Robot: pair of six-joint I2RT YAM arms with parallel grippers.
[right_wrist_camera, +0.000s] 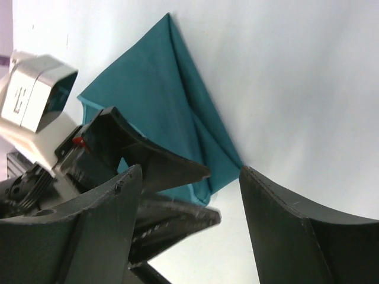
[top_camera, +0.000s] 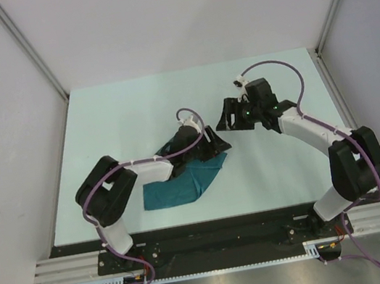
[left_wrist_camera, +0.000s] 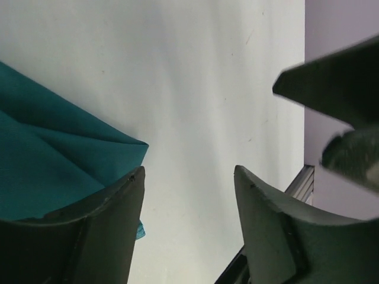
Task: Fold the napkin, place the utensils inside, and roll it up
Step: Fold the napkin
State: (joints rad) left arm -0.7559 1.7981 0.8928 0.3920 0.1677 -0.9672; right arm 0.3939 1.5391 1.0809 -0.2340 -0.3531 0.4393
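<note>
The teal napkin (top_camera: 180, 185) lies folded and rumpled on the pale table (top_camera: 126, 116), in front of the left arm. My left gripper (top_camera: 218, 149) sits at the napkin's right corner, open, with only bare table between its fingers (left_wrist_camera: 118, 207). The cloth (left_wrist_camera: 53, 154) lies beside and under the left finger. My right gripper (top_camera: 228, 122) hovers just beyond it, open and empty, facing the napkin's corner (right_wrist_camera: 169, 106). The left gripper's fingers (right_wrist_camera: 160, 163) cross the right wrist view. The utensils are out of view.
Grey walls and metal corner posts (top_camera: 26, 46) enclose the table on three sides. A black strip and aluminium rail (top_camera: 222, 241) run along the near edge by the arm bases. The table's right edge (left_wrist_camera: 299, 183) shows in the left wrist view.
</note>
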